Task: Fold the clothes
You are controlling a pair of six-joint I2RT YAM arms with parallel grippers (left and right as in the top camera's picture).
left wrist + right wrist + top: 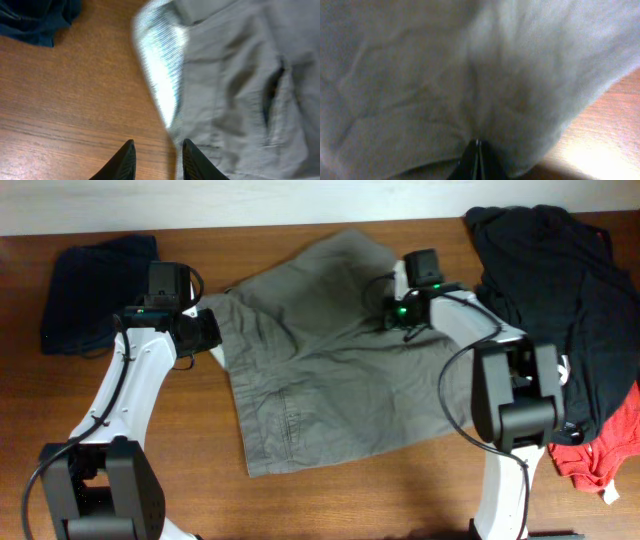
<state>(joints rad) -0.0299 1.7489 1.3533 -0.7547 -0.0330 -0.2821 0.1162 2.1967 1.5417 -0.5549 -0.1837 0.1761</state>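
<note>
The grey-olive shorts (320, 370) lie spread across the middle of the wooden table. In the left wrist view the shorts (240, 85) show a lighter waistband lining at their edge. My left gripper (212, 332) is open at the shorts' left edge; its fingers (157, 150) straddle that edge, one over bare wood. My right gripper (392, 308) is at the upper right part of the shorts. Its fingers (478, 146) are shut on a pinch of the shorts' fabric (445, 75), which is pulled up into a fold.
A dark navy garment (95, 285) lies at the back left and also shows in the left wrist view (35, 20). A heap of black clothes (560, 290) and a red garment (605, 445) lie at the right. A white wall runs along the back edge.
</note>
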